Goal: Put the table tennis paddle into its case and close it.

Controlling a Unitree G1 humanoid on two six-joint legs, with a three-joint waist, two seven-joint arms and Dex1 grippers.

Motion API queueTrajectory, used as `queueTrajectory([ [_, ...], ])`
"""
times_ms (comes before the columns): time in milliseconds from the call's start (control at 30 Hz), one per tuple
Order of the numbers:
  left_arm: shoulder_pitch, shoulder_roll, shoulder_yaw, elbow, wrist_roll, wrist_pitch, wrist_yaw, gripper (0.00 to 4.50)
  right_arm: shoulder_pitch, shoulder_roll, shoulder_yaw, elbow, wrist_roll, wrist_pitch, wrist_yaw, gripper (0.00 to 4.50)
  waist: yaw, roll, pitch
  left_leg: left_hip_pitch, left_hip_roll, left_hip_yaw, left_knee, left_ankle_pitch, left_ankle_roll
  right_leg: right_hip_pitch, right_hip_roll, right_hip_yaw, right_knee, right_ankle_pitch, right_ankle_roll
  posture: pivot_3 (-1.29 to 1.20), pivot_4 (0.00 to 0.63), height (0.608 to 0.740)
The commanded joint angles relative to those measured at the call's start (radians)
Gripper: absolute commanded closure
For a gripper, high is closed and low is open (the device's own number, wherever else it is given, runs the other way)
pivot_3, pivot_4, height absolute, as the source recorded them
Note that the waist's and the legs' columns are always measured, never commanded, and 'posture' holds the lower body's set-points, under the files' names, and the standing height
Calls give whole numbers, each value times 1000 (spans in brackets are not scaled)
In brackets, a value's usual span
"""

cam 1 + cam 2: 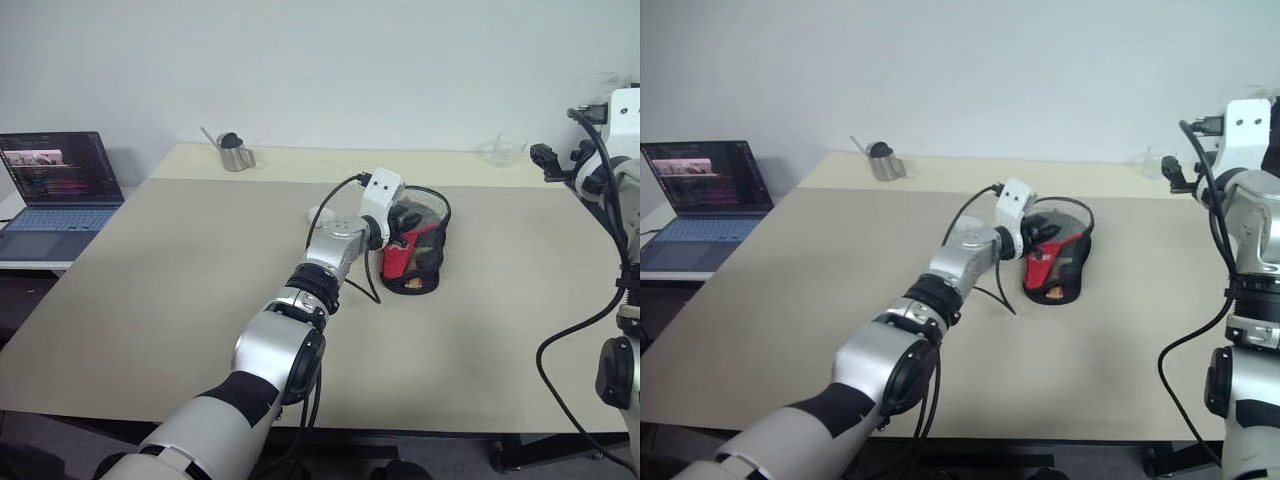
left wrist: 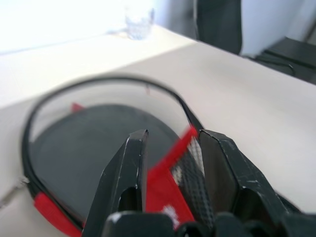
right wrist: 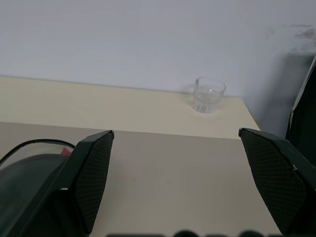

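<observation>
The case (image 1: 418,250) lies on the table's middle, black with a red and mesh flap. That flap is lifted upright, with my left gripper (image 2: 173,137) part open around its red fabric and mesh (image 2: 170,163). Under the raised flap, inside the black rim (image 2: 98,81), lies a dark round face (image 2: 84,143) that looks like the table tennis paddle's blade; its handle is hidden. My right gripper (image 3: 175,140) hangs open, raised above the table's right side, away from the case (image 1: 1055,255).
A clear glass (image 3: 209,95) stands at the table's far right corner and a metal cup (image 1: 235,153) at the far left. An open laptop (image 1: 60,185) sits on a side table to the left. The bare table (image 1: 180,300) stretches around the case.
</observation>
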Motion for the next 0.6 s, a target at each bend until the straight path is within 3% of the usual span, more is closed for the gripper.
queueTrajectory([
  [33, -43, -4, 31, -8, -35, -21, 0, 2717, -30, 2, 2, -28, 2, 23, 7, 58, 0, 0, 0, 0, 0, 0, 0, 0, 0, 0, 0, 0, 0, 0, 0, 0, 150, 740],
  [233, 31, 24, -62, -45, 22, 18, -129, 2717, -6, 44, 19, -45, 16, 101, 8, 58, -1, 0, 0, 0, -2, 0, 0, 0, 0, 0, 0, 0, 0, 0, 0, 0, 150, 740],
  [333, 90, 65, -92, -204, -24, 91, -320, 2717, 14, 89, 8, -75, 65, 240, 21, 58, -5, 0, 0, 0, 0, 0, 0, 0, 0, 0, 0, 0, 1, 0, 0, 0, 150, 740],
  [400, 173, 151, -135, -406, -56, 160, -496, 2717, 48, 146, -18, -92, 87, 322, -6, 58, -15, 0, 0, 0, 3, 0, 0, 0, 0, 0, 1, 0, 1, 0, -1, 0, 150, 740],
  [600, 368, 464, -178, -792, -116, 316, -763, 2717, 127, 288, -61, -110, 100, 378, -75, 58, -33, 2, -1, 2, 5, -1, -1, 1, -2, 0, 0, 2, 3, 3, -6, 0, 150, 740],
])
